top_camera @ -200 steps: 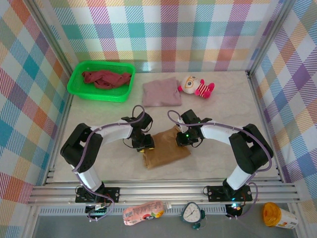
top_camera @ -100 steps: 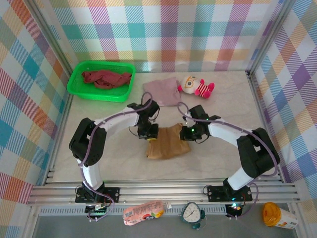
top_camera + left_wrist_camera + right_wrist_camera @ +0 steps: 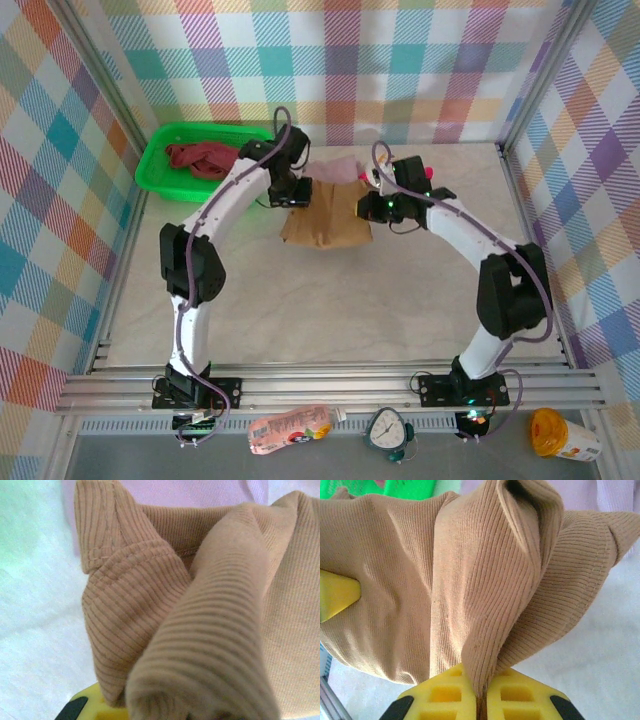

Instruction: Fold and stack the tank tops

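The pale surface carries the green basket at far left, with the dark maroon-red tank top crumpled inside. The tan-brown tank top is held between both arms, just in front of the folded mauve-pink tank top. The left end effector and the right end effector are each pinched narrow on a far corner of the tan cloth. The right wrist view shows yellow fingers clamped on a ribbed fold — the top view hides this. The left wrist view shows bunched tan ribbing over one yellow finger — mauve cloth behind.
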{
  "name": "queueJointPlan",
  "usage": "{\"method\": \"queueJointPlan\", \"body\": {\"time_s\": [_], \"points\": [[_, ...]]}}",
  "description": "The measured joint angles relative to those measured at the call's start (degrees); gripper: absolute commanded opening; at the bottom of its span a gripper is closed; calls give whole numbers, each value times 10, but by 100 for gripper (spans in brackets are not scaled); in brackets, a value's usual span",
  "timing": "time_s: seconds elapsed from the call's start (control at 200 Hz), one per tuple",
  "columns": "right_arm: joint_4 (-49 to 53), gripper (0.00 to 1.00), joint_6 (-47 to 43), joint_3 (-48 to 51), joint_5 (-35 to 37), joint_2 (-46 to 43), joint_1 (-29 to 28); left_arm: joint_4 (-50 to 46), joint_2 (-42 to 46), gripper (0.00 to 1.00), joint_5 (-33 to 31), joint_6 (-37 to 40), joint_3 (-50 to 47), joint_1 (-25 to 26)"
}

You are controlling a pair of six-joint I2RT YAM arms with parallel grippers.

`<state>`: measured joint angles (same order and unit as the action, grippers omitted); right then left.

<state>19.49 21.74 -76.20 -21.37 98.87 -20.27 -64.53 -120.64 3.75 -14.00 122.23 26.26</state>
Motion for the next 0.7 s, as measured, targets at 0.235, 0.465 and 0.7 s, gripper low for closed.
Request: {"method": "queueJointPlan", "body": {"time_s": [0.235,0.465,0.7], "points": [[-6,1,-12,-138,-2,125,16,9,-83,0,-25,45,116,-34],[-12,2,-16,-221,4,224,32,60,-170,4,-56,75,168,-57],[-22,17,-32,-276,27,307,43,112,-265,30,-64,91,232,-59]]}}
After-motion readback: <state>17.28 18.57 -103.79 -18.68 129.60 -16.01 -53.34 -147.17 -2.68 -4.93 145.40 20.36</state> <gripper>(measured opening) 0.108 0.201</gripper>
